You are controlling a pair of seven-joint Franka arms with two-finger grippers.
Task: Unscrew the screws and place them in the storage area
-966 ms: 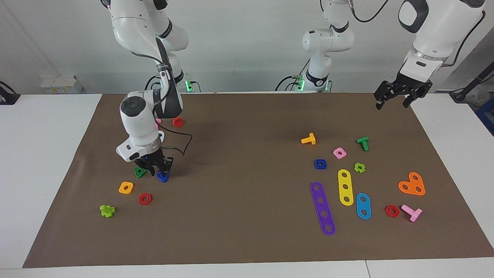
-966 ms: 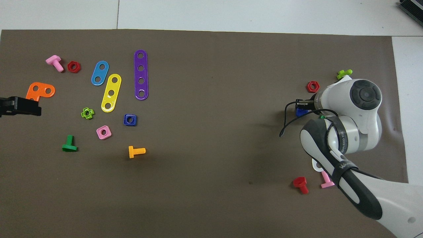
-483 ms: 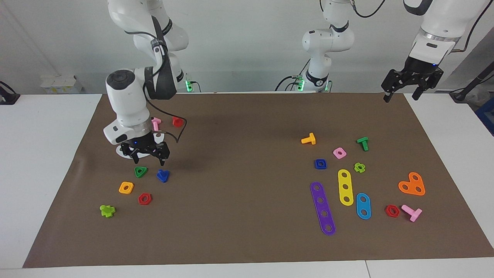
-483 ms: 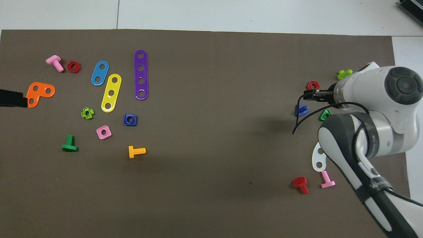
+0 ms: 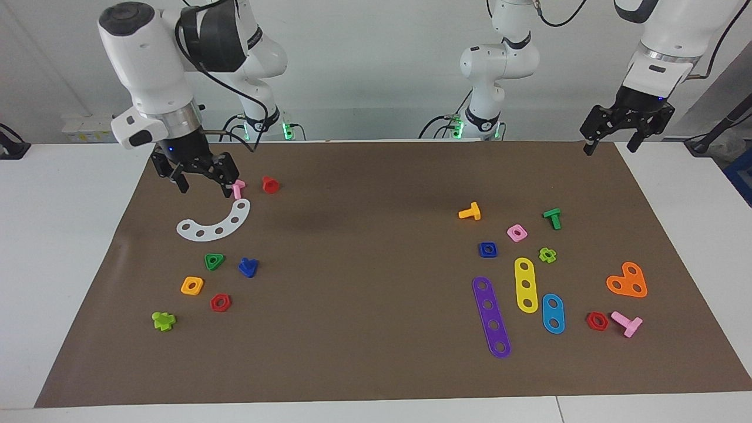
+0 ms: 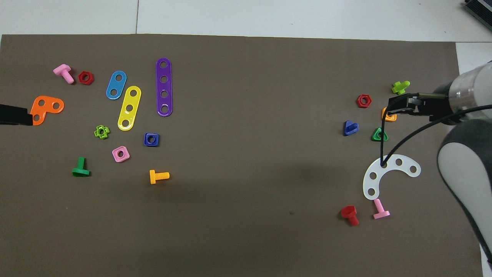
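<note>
facing view: blue screw lies freed beside the green triangle nut, right claw released overhead; left claw waits, spread.

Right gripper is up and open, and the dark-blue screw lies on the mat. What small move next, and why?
Probably retract the right gripper clear: it is empty, raised over the mat, and the dark-blue screw rests beside the green triangle nut in the storage area. The left gripper waits, open.
</note>
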